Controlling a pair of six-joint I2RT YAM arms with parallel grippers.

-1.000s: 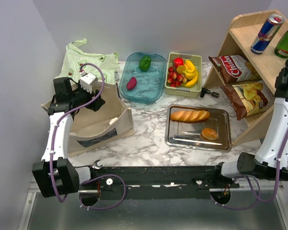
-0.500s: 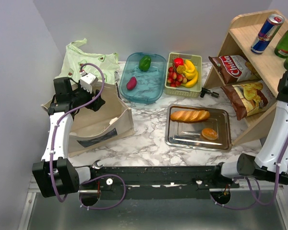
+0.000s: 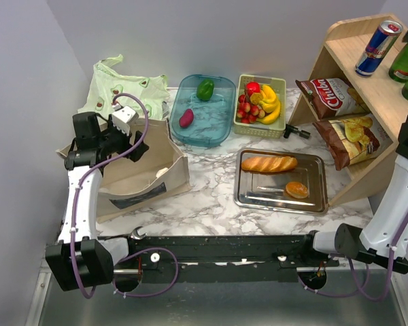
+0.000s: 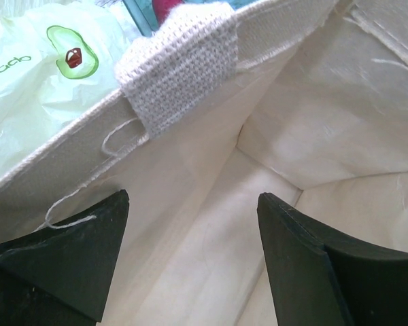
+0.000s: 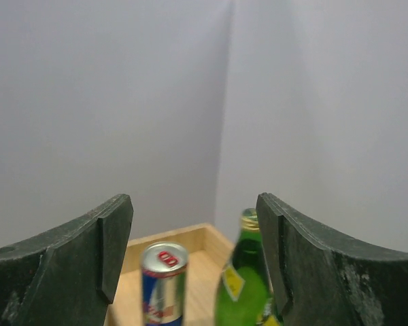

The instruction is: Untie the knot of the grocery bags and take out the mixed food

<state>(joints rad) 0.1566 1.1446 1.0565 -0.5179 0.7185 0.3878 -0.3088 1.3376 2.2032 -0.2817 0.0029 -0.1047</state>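
Note:
The pale green bag (image 3: pixel 122 85) lies flat at the back left; no knot shows on it. In front of it stands the beige tote (image 3: pixel 139 178), mouth up. My left gripper (image 3: pixel 137 141) hangs open over the tote's back rim. The left wrist view shows its jaws (image 4: pixel 192 197) apart over bare tote lining (image 4: pixel 190 258), with the green bag (image 4: pixel 41 88) beyond. My right gripper (image 5: pixel 194 197) is open, high by the shelf, nothing between its fingers. Beyond them stands a green bottle (image 5: pixel 248 278). Pepper (image 3: pixel 205 89), magenta vegetable (image 3: pixel 185 118), fruit (image 3: pixel 260 102) and crisp bags (image 3: pixel 330 95) are out.
A teal tray (image 3: pixel 221 129) holds the pepper and vegetable, and a yellow-green basket (image 3: pixel 282 85) the fruit. A metal tray (image 3: pixel 313 159) holds a bread loaf (image 3: pixel 268 163) and bun (image 3: pixel 296 189). The wooden shelf (image 3: pixel 340 47) carries a drink can (image 3: pixel 379 47) and two green bottles (image 3: pixel 404 61).
My right gripper opened wider and drew back and up from the shelf, leaving a second green bottle standing there. The left gripper opened slightly and shifted a little left.

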